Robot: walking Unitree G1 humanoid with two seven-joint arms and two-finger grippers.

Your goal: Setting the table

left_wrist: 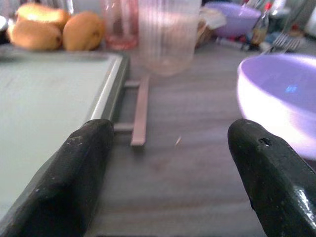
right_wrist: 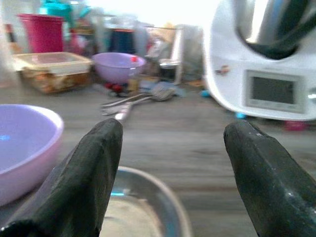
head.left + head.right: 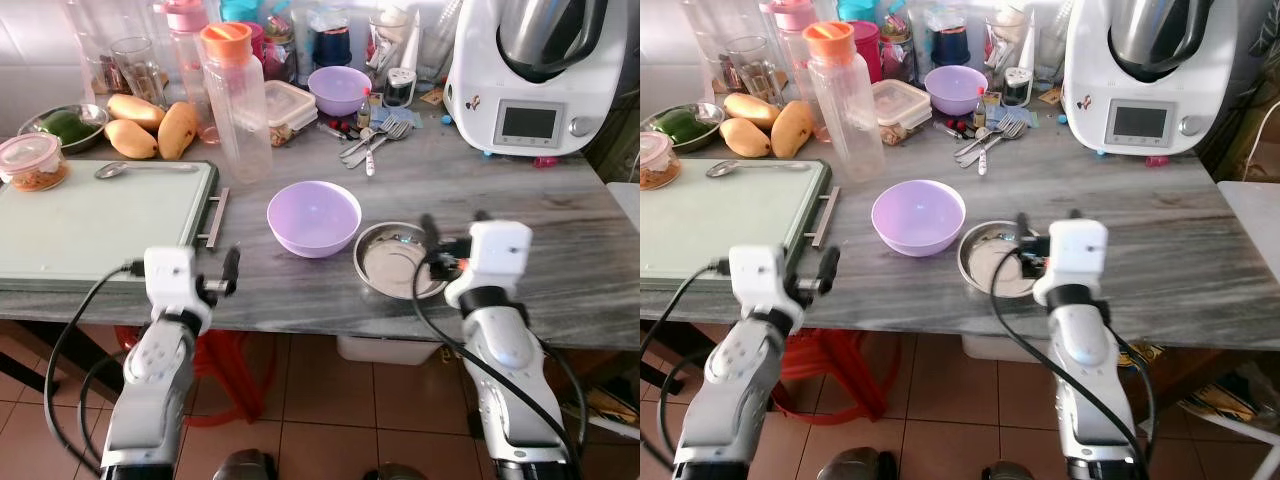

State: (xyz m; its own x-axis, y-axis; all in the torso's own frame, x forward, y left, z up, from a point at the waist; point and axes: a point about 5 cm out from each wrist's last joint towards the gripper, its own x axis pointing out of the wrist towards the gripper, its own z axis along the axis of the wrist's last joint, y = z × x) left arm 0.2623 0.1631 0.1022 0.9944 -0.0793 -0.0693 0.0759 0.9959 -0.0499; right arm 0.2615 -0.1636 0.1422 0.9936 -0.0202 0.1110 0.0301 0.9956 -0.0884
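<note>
The lilac bowl (image 3: 313, 217) sat near the table's (image 3: 560, 240) front edge, the steel dish (image 3: 395, 262) just beside it at 4 o'clock. The right gripper (image 3: 452, 240) hovered over the dish, jaws wide, empty. The left gripper (image 3: 229, 272) hung at the edge beside the tray (image 3: 90, 225), jaws spread, empty.

A home kitchen. A grey stone-patterned counter (image 3: 560, 230) stands over a terracotta tiled floor (image 3: 320, 390). Along its far edge crowd a white countertop cooking machine with a steel jug (image 3: 530, 75), yellow mangoes (image 3: 150, 125), a clear plastic bottle with an orange cap (image 3: 238, 100), food containers and loose forks and spoons (image 3: 375, 140).
</note>
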